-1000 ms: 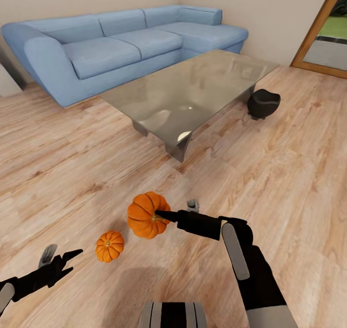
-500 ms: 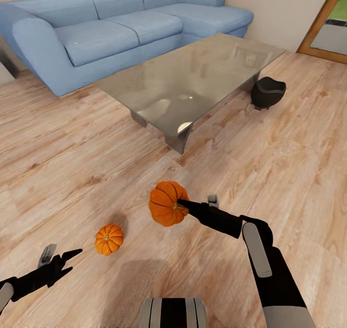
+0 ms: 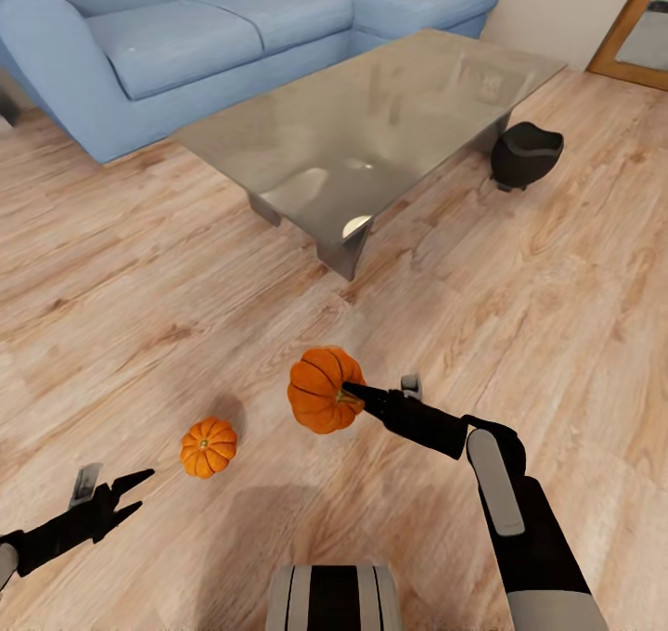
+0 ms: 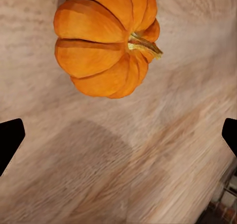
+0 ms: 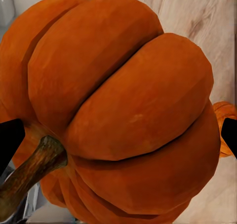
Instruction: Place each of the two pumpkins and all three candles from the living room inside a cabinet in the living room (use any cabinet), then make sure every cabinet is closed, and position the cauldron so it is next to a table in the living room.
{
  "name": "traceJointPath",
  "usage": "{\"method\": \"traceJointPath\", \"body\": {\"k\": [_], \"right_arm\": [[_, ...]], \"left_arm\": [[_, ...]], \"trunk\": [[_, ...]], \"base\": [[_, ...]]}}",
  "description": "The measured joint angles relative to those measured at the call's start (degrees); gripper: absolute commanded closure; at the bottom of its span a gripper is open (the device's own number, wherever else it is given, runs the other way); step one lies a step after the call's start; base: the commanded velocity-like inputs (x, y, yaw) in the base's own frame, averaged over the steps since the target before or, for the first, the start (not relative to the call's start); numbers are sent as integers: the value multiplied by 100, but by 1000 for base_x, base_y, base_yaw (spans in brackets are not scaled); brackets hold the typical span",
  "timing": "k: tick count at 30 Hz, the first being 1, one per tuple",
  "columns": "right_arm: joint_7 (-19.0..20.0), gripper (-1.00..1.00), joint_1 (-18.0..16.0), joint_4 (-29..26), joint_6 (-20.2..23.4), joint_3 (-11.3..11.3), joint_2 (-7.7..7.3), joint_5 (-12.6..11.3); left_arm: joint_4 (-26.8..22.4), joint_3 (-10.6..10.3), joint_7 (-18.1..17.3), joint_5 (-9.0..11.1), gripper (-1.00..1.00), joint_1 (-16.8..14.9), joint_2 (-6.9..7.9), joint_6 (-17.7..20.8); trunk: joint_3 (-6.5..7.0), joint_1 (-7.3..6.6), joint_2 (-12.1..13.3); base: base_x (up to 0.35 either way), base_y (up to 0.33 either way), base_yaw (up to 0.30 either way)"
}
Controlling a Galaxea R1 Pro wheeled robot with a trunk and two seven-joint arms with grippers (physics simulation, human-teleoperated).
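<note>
Above the floorboards at the near left hovers the left gripper (image 3: 116, 494), its jaws spread wide and empty, pointing right and slightly far toward the smaller pumpkin (image 3: 208, 446), which sits on the floor (image 3: 139, 334) just beyond the fingertips; in the left wrist view that pumpkin (image 4: 106, 38) lies ahead of the jaws, between their lines, stem tipped sideways, so the left arm is clearly the nearer one for it. To its right the larger pumpkin (image 3: 324, 390) is gripped in the jaws of the right gripper (image 3: 357, 394), apparently lifted off the floor. Far beyond stands the grey coffee table (image 3: 390, 111), the blue sofa (image 3: 186, 37) behind it, and the cauldron (image 3: 525, 154) just beside its right end
</note>
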Motion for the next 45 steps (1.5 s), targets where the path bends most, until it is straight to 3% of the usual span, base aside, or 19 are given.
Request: {"method": "traceJointPath", "body": {"k": [8, 27, 33, 37, 40, 43, 45], "right_arm": [[-54, 100, 158, 3, -200, 40, 56, 43], [-52, 100, 161, 3, -230, 59, 58, 38], [-19, 100, 161, -3, -190, 21, 1, 11], [146, 100, 171, -24, -121, -292, -100, -17], [883, 100, 373, -37, -54, -842, -352, -66], [1303, 100, 484, -46, -40, -1018, -414, -69], [1373, 100, 504, -47, -61, -1036, -412, -53]], "left_arm": [[3, 700, 32, -16, -100, -5, 99, 402], [3, 776, 59, -31, -100, -5, 85, 361], [3, 1019, 61, -36, -100, -4, 82, 329], [3, 1051, 64, -38, -100, -3, 84, 330], [2, 1055, 59, -38, -100, -3, 82, 328], [3, 1057, 57, -39, -100, -4, 77, 325], [3, 1053, 56, -39, -100, -5, 82, 325]], "trunk": [[-177, 21, -11], [-598, 70, -36], [-731, 85, -44], [-820, 96, -49], [-886, 103, -54], [-953, 111, -58], [-975, 113, -59]], "base": [[0, 0, 0], [0, 0, 0], [0, 0, 0], [0, 0, 0], [0, 0, 0], [0, 0, 0], [0, 0, 0]]}}
